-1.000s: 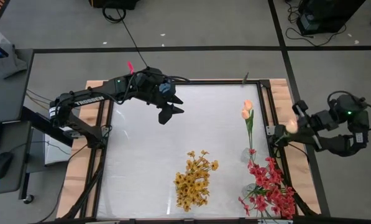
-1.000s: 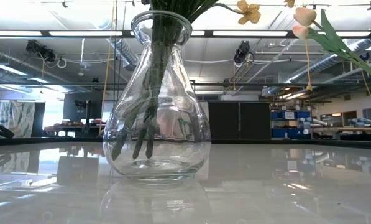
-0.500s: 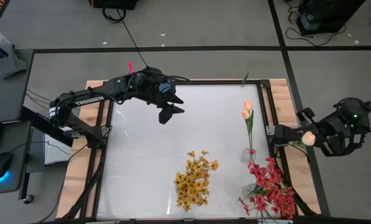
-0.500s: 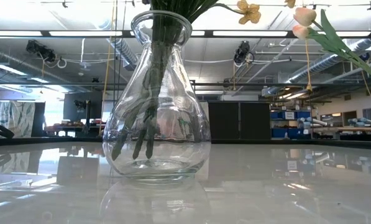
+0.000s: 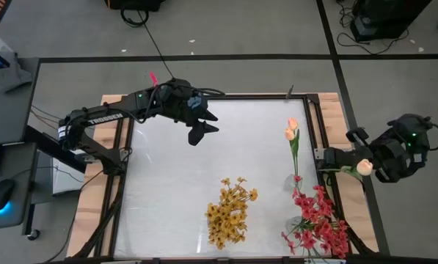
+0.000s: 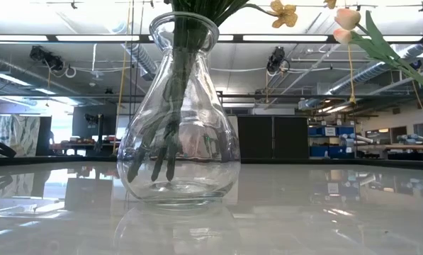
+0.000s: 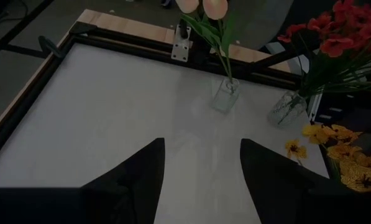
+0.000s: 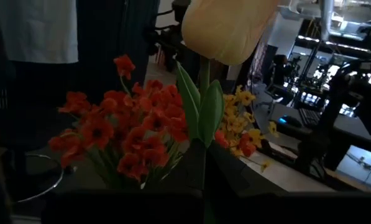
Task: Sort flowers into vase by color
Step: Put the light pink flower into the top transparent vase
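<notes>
My right gripper (image 5: 355, 160) hangs off the table's right edge, shut on a slim peach tulip (image 8: 227, 26) whose bud (image 5: 364, 167) shows beside it. On the table, yellow flowers (image 5: 230, 211) stand in a bulbous glass vase (image 6: 179, 120). Red flowers (image 5: 318, 220) stand in a vase near the right front corner. Two more peach tulips (image 5: 292, 130) stand in a small glass vase (image 7: 225, 96). My left gripper (image 7: 201, 180) hovers open over the table's far left part (image 5: 201, 131), holding nothing. My right gripper pinches the tulip's green stem (image 8: 204, 152) between its two fingers, just below the leaves (image 8: 201, 106). The bud and leaves stick out past the fingers. The flower is lifted clear of the table and of the vases; its lower stem reaches past the fingers.
The white tabletop (image 5: 174, 176) has a dark frame and wooden border (image 5: 90, 213). Two of the three vases crowd the near right part. A metal bracket (image 5: 323, 155) sits on the right frame next to my right gripper.
My right gripper has turned and drawn a little away from the table's right edge, and the tulip's bud has swung toward the near right with it. The left arm and the vases have kept still.
</notes>
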